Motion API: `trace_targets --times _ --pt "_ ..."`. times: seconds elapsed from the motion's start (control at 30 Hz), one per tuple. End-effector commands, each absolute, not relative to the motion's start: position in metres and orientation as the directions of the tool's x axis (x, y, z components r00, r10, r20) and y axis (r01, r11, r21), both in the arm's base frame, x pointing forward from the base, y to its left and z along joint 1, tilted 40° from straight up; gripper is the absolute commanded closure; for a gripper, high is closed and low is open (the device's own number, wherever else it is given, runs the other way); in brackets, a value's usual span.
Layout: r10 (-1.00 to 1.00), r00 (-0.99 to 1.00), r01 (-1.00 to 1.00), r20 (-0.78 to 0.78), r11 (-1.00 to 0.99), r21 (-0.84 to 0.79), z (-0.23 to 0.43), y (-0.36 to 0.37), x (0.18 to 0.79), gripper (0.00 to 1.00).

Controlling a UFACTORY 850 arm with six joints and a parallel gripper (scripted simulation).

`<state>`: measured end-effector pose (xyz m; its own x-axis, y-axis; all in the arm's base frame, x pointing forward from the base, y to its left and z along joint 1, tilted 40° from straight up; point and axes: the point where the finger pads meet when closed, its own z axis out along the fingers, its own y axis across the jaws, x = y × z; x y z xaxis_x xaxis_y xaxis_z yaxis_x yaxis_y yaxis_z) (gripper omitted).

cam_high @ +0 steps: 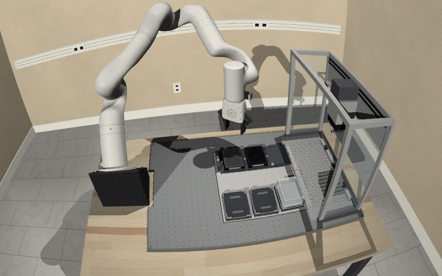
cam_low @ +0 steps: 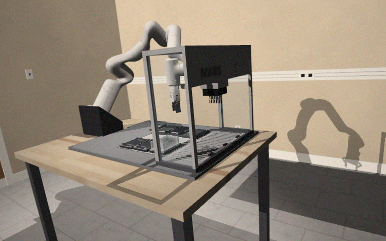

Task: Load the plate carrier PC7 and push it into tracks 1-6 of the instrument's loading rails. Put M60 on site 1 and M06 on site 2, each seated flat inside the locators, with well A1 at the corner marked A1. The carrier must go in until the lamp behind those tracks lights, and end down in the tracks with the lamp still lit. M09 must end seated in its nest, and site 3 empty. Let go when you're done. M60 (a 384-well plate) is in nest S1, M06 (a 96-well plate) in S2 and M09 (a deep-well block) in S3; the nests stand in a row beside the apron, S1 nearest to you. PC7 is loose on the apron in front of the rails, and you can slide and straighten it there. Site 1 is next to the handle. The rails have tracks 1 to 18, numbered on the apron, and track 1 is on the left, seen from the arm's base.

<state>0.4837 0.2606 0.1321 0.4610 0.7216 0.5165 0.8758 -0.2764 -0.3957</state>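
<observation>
The dark two-fingered pincer point(cam_high: 235, 127) hangs spread partway, with nothing between its fingers, from the white cylindrical wrist of the white jointed arm point(cam_high: 112, 102), just above centre in the top view and high over the far edge of the grey perforated base plate point(cam_high: 181, 206). Below it, near the frame's centre, lies the long dark plate carrier PC7 point(cam_high: 217, 161) on the pale apron point(cam_high: 250, 176). Its left site holds a flat dark 384-well plate M60 point(cam_high: 232, 158), its middle site a flat dark 96-well plate M06 point(cam_high: 255, 155), and its right site point(cam_high: 274, 154) shows only a bare grey floor. Lower in the frame, a row of three nests runs left to right: two dark nests point(cam_high: 236, 204) point(cam_high: 264, 200) without plates and, at the right end, the clear deep-well block M09 point(cam_high: 289, 193) in its nest. To the right of these the ribbed grey loading rails point(cam_high: 313, 164) lie inside the grey open-frame instrument point(cam_high: 339, 168), which carries a dark head point(cam_high: 344, 89) at the top. In the exterior view the pincer point(cam_low: 176, 107) shows through the instrument's frame point(cam_low: 190, 119), well above the carrier. Everything rests on a light wooden worktop point(cam_high: 119, 254) with dark legs, and the arm stands on a black block pedestal point(cam_high: 119, 192) at the left.
</observation>
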Motion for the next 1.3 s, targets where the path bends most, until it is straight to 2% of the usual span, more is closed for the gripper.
trace_targets --times 0.0,0.3,0.37,0.83,1.27 --pt "0.668 0.599 0.788 0.442 -0.394 -0.473 0.124 0.246 0.466 0.18" --pt "0.522 0.805 0.576 0.283 -0.573 -0.583 0.109 0.22 0.433 0.18" --pt "0.522 0.805 0.576 0.283 -0.573 -0.583 0.109 0.22 0.433 0.18" --pt "0.208 0.978 0.152 -0.01 -0.747 -0.648 0.086 0.182 0.385 0.18" --pt "0.205 0.979 0.148 -0.012 -0.748 -0.647 0.087 0.182 0.385 0.18"
